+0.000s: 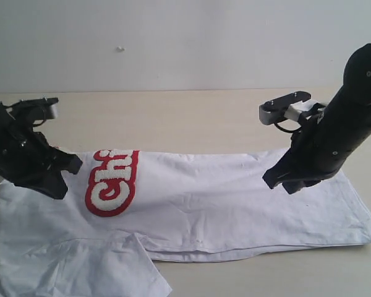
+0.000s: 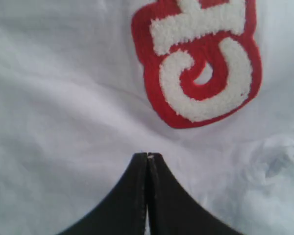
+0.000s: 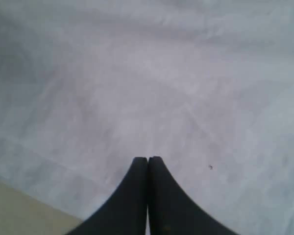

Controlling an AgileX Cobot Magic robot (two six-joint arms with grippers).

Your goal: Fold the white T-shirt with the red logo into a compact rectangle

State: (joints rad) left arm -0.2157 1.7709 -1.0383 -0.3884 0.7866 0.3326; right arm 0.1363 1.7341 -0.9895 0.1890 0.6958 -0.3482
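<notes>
Where red logo (image 1: 111,182) shows "Chi", white T-shirt (image 1: 235,198), left fingers (image 2: 127,205) and right fingers (image 3: 130,203) clenched.

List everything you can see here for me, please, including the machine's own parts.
white T-shirt: one, white, spread flat across the table and partly folded.
red logo: one, red with fuzzy white letters, on the shirt toward the left of the exterior view; only some of the letters show.
table: one, pale beige, under the shirt.
wall: one, off-white, behind the table.
left arm: one, black, over the shirt's left end.
right arm: one, black, over the shirt's right part.
left claw: one, black, shut, tip above the cloth near the logo.
right claw: one, black, shut, tip above plain cloth near a shirt edge.
</notes>
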